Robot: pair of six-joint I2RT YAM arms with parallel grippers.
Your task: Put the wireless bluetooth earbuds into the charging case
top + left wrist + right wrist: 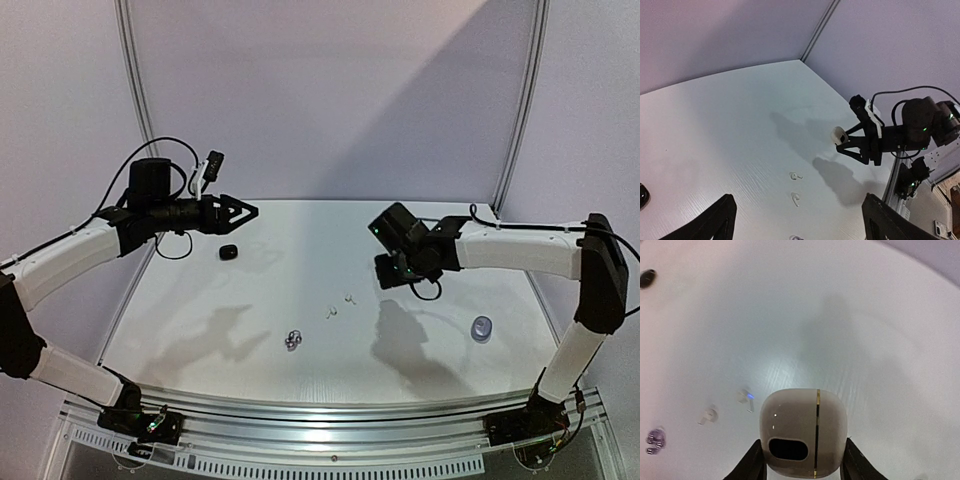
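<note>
Looks like a robotics lab test cell to me: plain pale wall panels (330,90) in slim metal posts (135,70), white table (300,260), two white-and-black robot arms (70,258) bolted to a slotted aluminium rail (330,415).

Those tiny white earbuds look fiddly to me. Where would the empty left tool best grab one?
Probably from straight above, pinching the rounded head of a white earbud across its narrow width. It lies flat on the table with nothing touching it, so the open left tool can straddle it.
</note>
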